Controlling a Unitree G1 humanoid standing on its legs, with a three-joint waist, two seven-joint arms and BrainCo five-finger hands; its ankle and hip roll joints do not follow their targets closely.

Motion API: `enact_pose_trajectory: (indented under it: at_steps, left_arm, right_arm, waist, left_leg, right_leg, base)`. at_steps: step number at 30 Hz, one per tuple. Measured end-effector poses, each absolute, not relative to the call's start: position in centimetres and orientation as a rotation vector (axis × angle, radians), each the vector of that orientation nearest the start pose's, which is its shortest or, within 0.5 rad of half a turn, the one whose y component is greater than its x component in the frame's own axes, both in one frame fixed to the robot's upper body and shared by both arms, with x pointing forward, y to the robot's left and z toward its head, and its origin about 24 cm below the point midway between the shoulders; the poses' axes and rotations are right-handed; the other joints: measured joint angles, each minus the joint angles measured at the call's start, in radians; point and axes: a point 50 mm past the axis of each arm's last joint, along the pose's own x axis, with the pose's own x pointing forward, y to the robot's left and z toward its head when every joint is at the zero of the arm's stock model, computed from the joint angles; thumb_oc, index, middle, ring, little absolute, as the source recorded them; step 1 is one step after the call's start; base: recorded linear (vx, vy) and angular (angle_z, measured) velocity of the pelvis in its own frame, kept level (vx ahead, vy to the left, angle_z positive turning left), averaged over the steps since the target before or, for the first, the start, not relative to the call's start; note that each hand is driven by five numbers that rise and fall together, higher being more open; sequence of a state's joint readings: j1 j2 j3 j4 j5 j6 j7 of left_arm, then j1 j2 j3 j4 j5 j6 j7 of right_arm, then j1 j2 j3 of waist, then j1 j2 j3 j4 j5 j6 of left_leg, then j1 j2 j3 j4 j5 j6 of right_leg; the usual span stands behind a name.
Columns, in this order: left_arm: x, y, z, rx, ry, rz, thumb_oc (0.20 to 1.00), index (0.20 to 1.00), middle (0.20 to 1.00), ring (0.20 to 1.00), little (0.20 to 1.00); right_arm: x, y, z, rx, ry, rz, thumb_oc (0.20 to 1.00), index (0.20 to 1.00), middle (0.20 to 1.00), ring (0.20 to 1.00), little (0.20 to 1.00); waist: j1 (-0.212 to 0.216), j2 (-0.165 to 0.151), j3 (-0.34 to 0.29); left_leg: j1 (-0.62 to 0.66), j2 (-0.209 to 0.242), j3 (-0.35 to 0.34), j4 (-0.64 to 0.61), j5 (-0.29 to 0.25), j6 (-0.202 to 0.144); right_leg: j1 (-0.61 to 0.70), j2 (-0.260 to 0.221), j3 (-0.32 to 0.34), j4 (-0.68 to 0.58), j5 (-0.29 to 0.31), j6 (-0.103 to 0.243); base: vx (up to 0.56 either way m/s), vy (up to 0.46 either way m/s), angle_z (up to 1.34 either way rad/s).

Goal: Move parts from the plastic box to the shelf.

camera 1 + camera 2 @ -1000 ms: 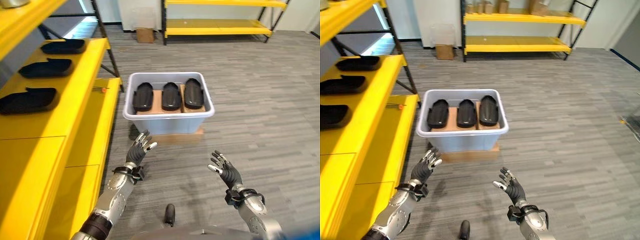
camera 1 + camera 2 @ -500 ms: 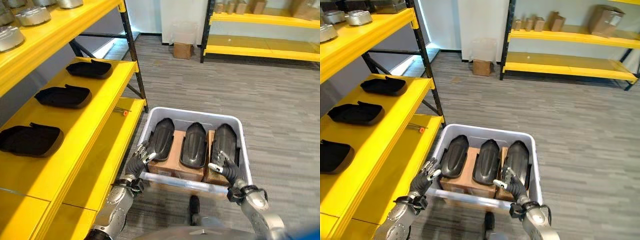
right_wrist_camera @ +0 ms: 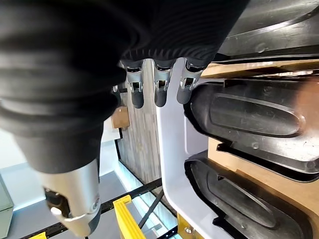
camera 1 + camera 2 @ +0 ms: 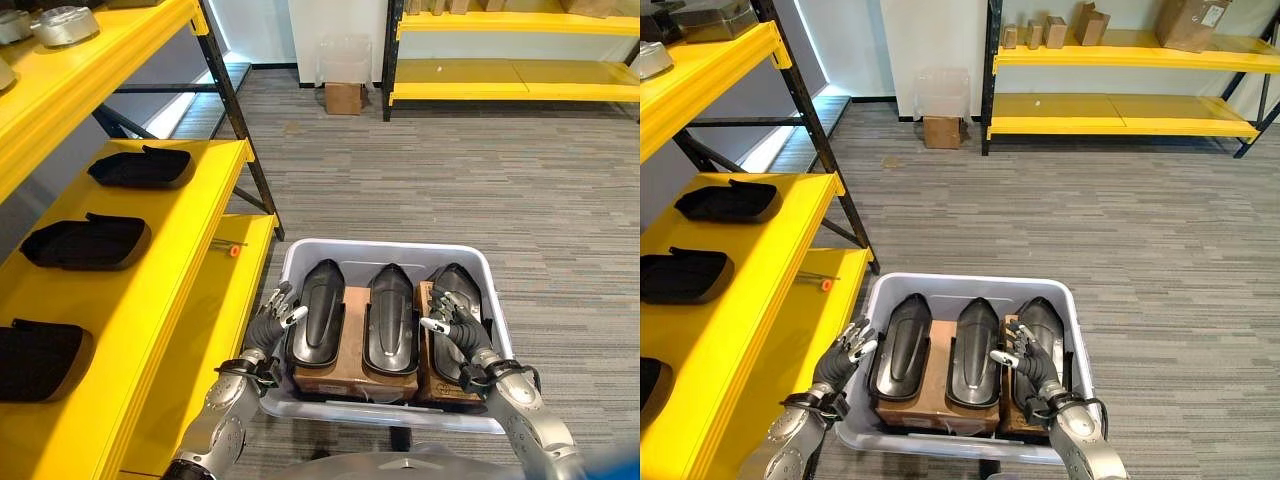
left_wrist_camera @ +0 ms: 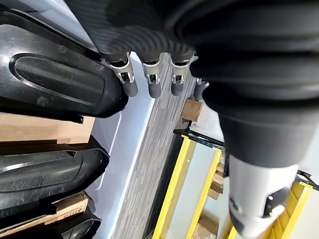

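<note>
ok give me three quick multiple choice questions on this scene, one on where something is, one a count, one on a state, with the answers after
1. Where is the left hand?
A. on the shelf
B. at the left side of the plastic box, by the left part
C. flat on the floor

2. How many black parts lie in the plastic box?
A. one
B. three
C. five

3. What state is the right hand in?
A. open, over the right part
C. shut on the box rim
B. shut, holding nothing

Answers:
1 B, the head views show it at the box's left wall.
2 B, the left part, the middle part and the right part lie side by side on cardboard.
3 A, its fingers are spread and hold nothing.
</note>
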State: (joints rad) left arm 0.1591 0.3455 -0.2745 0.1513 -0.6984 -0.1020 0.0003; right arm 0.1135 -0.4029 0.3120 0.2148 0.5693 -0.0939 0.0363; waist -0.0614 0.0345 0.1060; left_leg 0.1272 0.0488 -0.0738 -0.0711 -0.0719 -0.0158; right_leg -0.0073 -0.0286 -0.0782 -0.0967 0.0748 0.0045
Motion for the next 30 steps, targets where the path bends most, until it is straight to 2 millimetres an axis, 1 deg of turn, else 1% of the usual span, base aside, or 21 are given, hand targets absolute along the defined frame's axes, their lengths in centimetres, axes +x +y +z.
enact_pose_trajectory:
  at_steps: [2,4,5,6,7,8,9,10,11,12,13,14,15,16,18,19,21,23,25,27,30]
  left_arm:
    - [20.4,17.4,-2.4,-0.360,0.306,-0.077,1.000,1.000,1.000,1.000,1.000]
    - [20.6,17.3,-2.3,-0.374,0.302,-0.076,1.000,1.000,1.000,1.000,1.000]
    - [20.8,17.4,-2.1,-0.375,0.294,-0.077,1.000,1.000,1.000,1.000,1.000]
    - [21.1,17.4,-1.9,-0.376,0.285,-0.080,1.000,1.000,1.000,1.000,1.000]
    - [21.2,17.3,-1.9,-0.377,0.284,-0.080,1.000,1.000,1.000,1.000,1.000]
    - [21.2,17.3,-2.0,-0.370,0.292,-0.083,1.000,1.000,1.000,1.000,1.000]
    - [21.3,17.4,-2.1,-0.366,0.295,-0.081,1.000,1.000,1.000,1.000,1.000]
    - [21.4,17.4,-2.2,-0.363,0.301,-0.083,1.000,1.000,1.000,1.000,1.000]
    - [21.4,17.2,-2.5,-0.358,0.314,-0.091,1.000,1.000,1.000,1.000,1.000]
    - [21.6,16.9,-2.6,-0.357,0.319,-0.099,1.000,1.000,1.000,1.000,1.000]
    - [21.9,16.5,-2.4,-0.366,0.312,-0.107,1.000,1.000,1.000,1.000,1.000]
    - [21.9,16.1,-2.5,-0.374,0.315,-0.113,1.000,1.000,1.000,1.000,1.000]
    - [21.8,15.7,-2.6,-0.377,0.320,-0.128,1.000,1.000,1.000,1.000,1.000]
    - [21.7,15.6,-2.6,-0.379,0.323,-0.134,1.000,1.000,1.000,1.000,1.000]
    - [21.3,15.5,-2.8,-0.387,0.331,-0.133,1.000,1.000,1.000,1.000,1.000]
    - [21.3,15.9,-2.8,-0.375,0.331,-0.128,1.000,1.000,1.000,1.000,1.000]
    - [21.1,17.0,-2.9,-0.340,0.339,-0.118,1.000,1.000,1.000,1.000,1.000]
    - [21.1,18.0,-2.8,-0.307,0.340,-0.107,1.000,1.000,1.000,1.000,1.000]
    - [21.2,18.8,-2.4,-0.282,0.329,-0.097,1.000,1.000,1.000,1.000,1.000]
    - [21.3,19.0,-2.2,-0.271,0.321,-0.100,1.000,1.000,1.000,1.000,1.000]
    - [21.4,18.7,-1.6,-0.274,0.296,-0.119,1.000,1.000,1.000,1.000,1.000]
  right_arm:
    - [20.7,-18.0,-3.0,0.159,0.344,0.168,1.000,1.000,1.000,1.000,1.000]
    - [20.6,-18.0,-3.1,0.159,0.349,0.168,1.000,1.000,1.000,1.000,1.000]
    - [20.6,-18.0,-3.1,0.161,0.347,0.168,1.000,1.000,1.000,1.000,1.000]
    - [20.7,-18.0,-3.0,0.160,0.345,0.169,1.000,1.000,1.000,1.000,1.000]
    - [20.7,-18.0,-3.0,0.160,0.344,0.169,1.000,1.000,1.000,1.000,1.000]
    - [20.7,-18.3,-2.9,0.157,0.340,0.164,1.000,1.000,1.000,1.000,1.000]
    - [20.7,-18.1,-2.9,0.162,0.340,0.164,1.000,1.000,1.000,1.000,1.000]
    - [20.7,-18.1,-2.9,0.167,0.336,0.161,1.000,1.000,1.000,1.000,1.000]
    - [20.8,-18.4,-2.8,0.166,0.332,0.147,1.000,1.000,1.000,1.000,1.000]
    - [20.9,-18.8,-2.6,0.168,0.319,0.127,1.000,1.000,1.000,1.000,1.000]
    - [21.3,-19.5,-2.2,0.159,0.300,0.104,1.000,1.000,1.000,1.000,1.000]
    - [21.3,-19.8,-2.2,0.150,0.299,0.093,1.000,1.000,1.000,1.000,1.000]
    - [21.2,-20.0,-2.2,0.150,0.299,0.079,1.000,1.000,1.000,1.000,1.000]
    - [21.2,-20.1,-2.2,0.144,0.297,0.081,1.000,1.000,1.000,1.000,1.000]
    - [20.9,-20.7,-2.2,0.122,0.306,0.079,1.000,1.000,1.000,1.000,1.000]
    - [20.7,-20.5,-2.5,0.139,0.320,0.069,1.000,1.000,1.000,1.000,1.000]
    - [19.7,-19.5,-3.0,0.188,0.334,0.076,1.000,1.000,1.000,1.000,1.000]
    - [19.6,-18.7,-3.2,0.215,0.337,0.085,1.000,1.000,1.000,1.000,1.000]
    - [20.0,-17.9,-2.7,0.258,0.308,0.094,1.000,1.000,1.000,1.000,1.000]
    - [20.3,-17.8,-2.6,0.262,0.299,0.093,1.000,1.000,1.000,1.000,1.000]
    - [20.5,-18.3,-2.4,0.258,0.289,0.063,1.000,1.000,1.000,1.000,1.000]
  waist:
    - [0.001,-0.004,0.015]
    - [0.007,-0.008,0.029]
    - [0.019,-0.025,0.040]
    - [0.026,-0.053,0.058]
    - [0.028,-0.055,0.060]
    - [0.027,-0.084,0.082]
    - [0.024,-0.086,0.085]
    - [0.021,-0.091,0.088]
    - [0.021,-0.090,0.088]
    - [0.017,-0.074,0.082]
    - [0.007,-0.056,0.090]
    - [0.009,-0.057,0.091]
    - [0.006,-0.037,0.081]
    - [0.006,-0.029,0.076]
    - [-0.007,0.033,0.062]
    - [-0.006,0.025,0.064]
    - [-0.001,-0.033,0.063]
    - [0.005,-0.065,0.059]
    - [0.017,-0.080,0.059]
    - [0.017,-0.090,0.060]
    - [0.017,-0.093,0.061]
  left_leg:
    - [-0.010,0.006,-0.007,0.025,-0.010,-0.007]
    - [-0.050,0.017,-0.026,0.103,-0.043,-0.024]
    - [-0.098,0.005,-0.036,0.197,-0.065,-0.042]
    - [-0.170,-0.016,-0.052,0.329,-0.059,-0.051]
    - [-0.180,-0.018,-0.053,0.343,-0.057,-0.053]
    - [-0.294,-0.021,-0.068,0.523,-0.058,-0.046]
    - [-0.300,-0.002,-0.063,0.526,-0.062,-0.051]
    - [-0.289,0.061,-0.053,0.460,-0.060,-0.061]
    - [-0.279,0.120,-0.049,0.370,-0.043,-0.085]
    - [-0.258,0.188,-0.014,0.222,-0.021,-0.102]
    - [-0.247,0.229,0.007,0.148,0.006,-0.115]
    - [-0.248,0.244,0.011,0.131,0.027,-0.121]
    - [-0.244,0.246,0.023,0.109,0.048,-0.128]
    - [-0.220,0.249,0.052,0.063,0.062,-0.119]
    - [-0.162,0.208,0.075,-0.005,0.081,-0.090]
    - [-0.138,0.184,0.068,-0.017,0.134,-0.122]
    - [-0.105,0.086,0.115,-0.021,0.116,-0.085]
    - [-0.092,0.032,0.149,-0.021,0.102,-0.057]
    - [-0.091,0.013,0.181,-0.020,0.092,-0.042]
    - [-0.091,0.003,0.194,-0.020,0.087,-0.035]
    - [-0.082,0.005,0.202,-0.020,0.086,-0.033]
  right_leg:
    - [0.004,0.006,-0.010,0.004,-0.009,0.000]
    - [0.007,0.024,-0.023,0.006,-0.016,-0.010]
    - [-0.008,0.017,-0.014,0.009,-0.022,-0.019]
    - [-0.010,0.004,-0.016,0.008,-0.019,-0.027]
    - [-0.010,0.003,-0.017,0.010,-0.019,-0.028]
    - [0.000,-0.019,-0.038,0.009,-0.014,-0.053]
    - [0.006,-0.020,-0.047,0.007,-0.016,-0.056]
    - [0.011,-0.023,-0.041,0.012,-0.028,-0.056]
    - [0.014,-0.018,-0.044,0.007,-0.031,-0.052]
    - [0.011,-0.013,-0.047,0.007,-0.036,-0.043]
    - [0.012,-0.014,-0.044,0.014,-0.033,-0.051]
    - [0.014,-0.025,-0.031,0.013,-0.029,-0.029]
    - [0.016,-0.027,-0.031,0.012,-0.029,-0.007]
    - [0.015,-0.030,-0.018,0.005,-0.032,0.004]
    - [0.023,-0.034,0.001,0.005,-0.034,0.040]
    - [0.033,-0.060,0.018,0.005,-0.035,0.061]
    - [0.045,-0.151,0.033,0.009,-0.033,0.072]
    - [0.037,-0.202,0.029,0.010,-0.020,0.074]
    - [0.012,-0.222,0.034,0.017,-0.002,0.101]
    - [0.011,-0.230,0.031,0.005,0.015,0.120]
    - [0.016,-0.226,0.030,0.005,0.011,0.130]
  base:
    - [0.01,-0.124,0.12]
    - [-0.05,-0.097,0.16]
    - [-0.02,-0.049,0.07]
    - [0.03,-0.022,0.01]
    - [0.05,0.004,0.24]
    - [0.12,0.107,0.30]
    - [0.13,0.198,0.28]
    - [0.13,0.198,0.12]
    - [0.04,0.110,0.07]
    - [0.03,0.140,0.16]
    - [0.04,0.220,0.00]
    - [0.07,0.296,-0.07]
    - [0.07,0.212,-0.34]
    - [0.10,0.203,-0.44]
    - [0.15,0.268,-0.50]
    - [0.12,0.266,-0.32]
    - [0.04,0.183,-0.31]
    - [0.03,0.146,-0.36]
    - [0.04,0.066,-0.42]
    - [0.04,0.038,-0.22]
    - [0.04,0.009,-0.07]
